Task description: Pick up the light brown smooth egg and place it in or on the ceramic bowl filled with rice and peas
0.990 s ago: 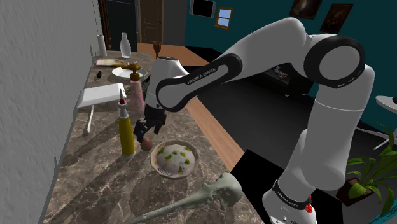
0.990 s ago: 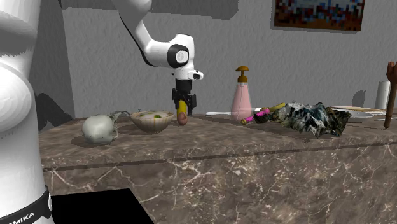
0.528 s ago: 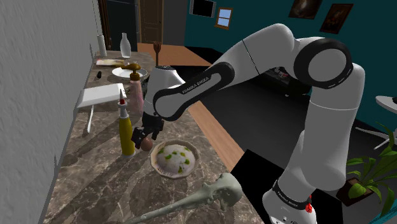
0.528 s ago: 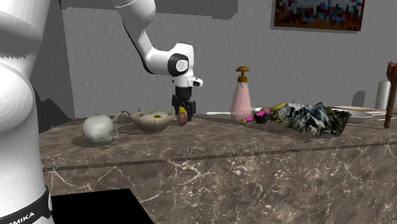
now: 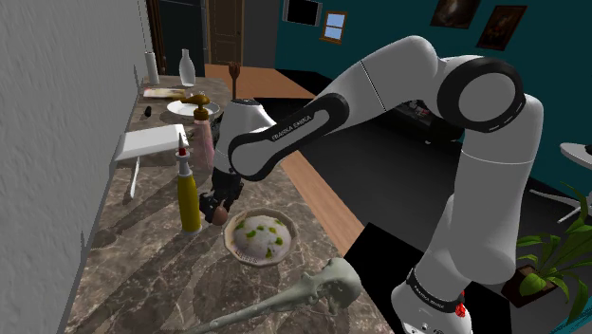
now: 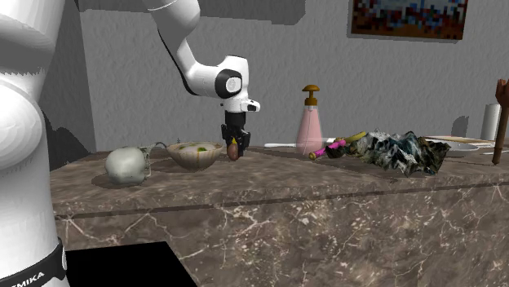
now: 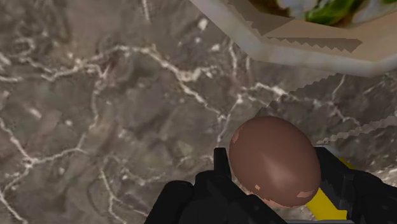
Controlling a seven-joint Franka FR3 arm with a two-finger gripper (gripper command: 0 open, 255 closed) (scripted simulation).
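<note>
Egg (image 7: pixel 275 160), brown, smooth: lodged between the two black fingers of the end effector (image 5: pixel 218 209), which is clenched on it from either side. Position: low over the marbled bench (image 7: pixel 95 114); whether the shell touches the surface cannot be told. Adjacent: bowl (image 7: pixel 305 44), pale, holding rice and green peas, just beyond the end effector and apart from it. Also: yellow bottle (image 5: pixel 189 199), upright, close beside the end effector, on the side away from the bowl.
</note>
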